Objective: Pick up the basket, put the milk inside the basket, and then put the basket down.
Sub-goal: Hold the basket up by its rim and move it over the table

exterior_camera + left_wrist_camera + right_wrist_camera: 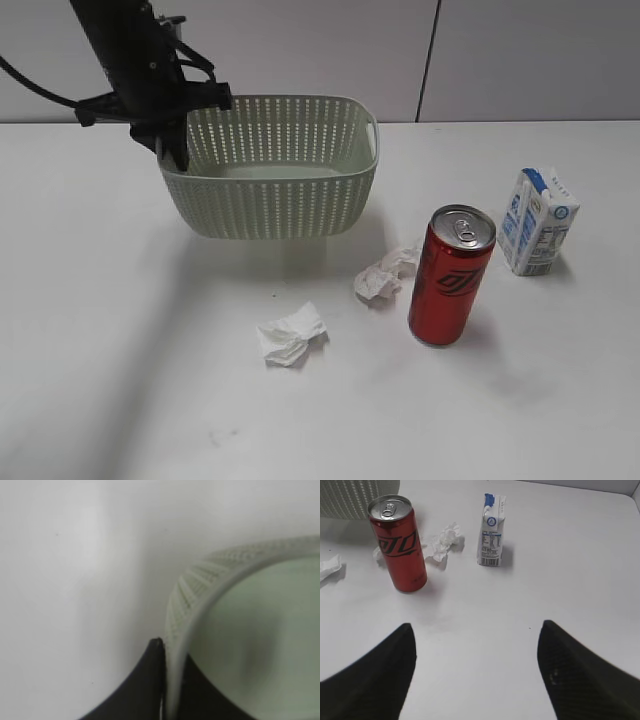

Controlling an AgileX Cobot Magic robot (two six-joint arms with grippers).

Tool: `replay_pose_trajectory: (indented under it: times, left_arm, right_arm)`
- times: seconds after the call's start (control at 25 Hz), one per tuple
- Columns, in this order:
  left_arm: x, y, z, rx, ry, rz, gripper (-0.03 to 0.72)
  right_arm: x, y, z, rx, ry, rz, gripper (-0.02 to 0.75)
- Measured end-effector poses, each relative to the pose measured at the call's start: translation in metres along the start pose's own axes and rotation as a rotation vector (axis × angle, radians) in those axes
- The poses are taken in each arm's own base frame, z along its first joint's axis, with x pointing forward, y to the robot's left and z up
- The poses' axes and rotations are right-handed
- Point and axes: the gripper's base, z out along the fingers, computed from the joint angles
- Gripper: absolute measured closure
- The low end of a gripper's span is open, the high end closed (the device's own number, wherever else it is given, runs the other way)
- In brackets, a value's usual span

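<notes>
The pale green basket (280, 190) hangs lifted above the table at the back left, tilted, with its shadow below it. My left gripper (175, 150) is shut on its left rim; the left wrist view shows the rim (187, 605) pinched between the black fingers (172, 652). The basket is empty. The milk (537, 222), a white and blue carton, stands upright on the table at the right; it also shows in the right wrist view (491, 530). My right gripper (476, 627) is open and empty, well short of the milk. It is out of the exterior view.
A red soda can (451, 275) stands left of the milk, also in the right wrist view (398, 542). Two crumpled tissues lie on the white table: one by the can (385, 275), one nearer the front (291, 335). A grey wall is behind.
</notes>
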Motion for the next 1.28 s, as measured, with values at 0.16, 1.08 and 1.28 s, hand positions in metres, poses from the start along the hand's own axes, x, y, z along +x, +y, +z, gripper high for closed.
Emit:
replay_pose_trajectory:
  times: [0.16,1.08,1.28]
  left_arm:
    - [0.021,-0.01,-0.02,-0.048,-0.024,0.032,0.69]
    - [0.176,0.031,-0.007,0.004,0.023,-0.027,0.69]
    - [0.181,0.034,0.001,0.014,0.021,-0.043,0.69]
  right_arm:
    - [0.0,0.0,0.0,0.0,0.0,0.0,0.147]
    - [0.0,0.0,0.0,-0.004,0.0,0.007,0.147]
    - [-0.014,0.0,-0.001,-0.007,0.017,0.04,0.147]
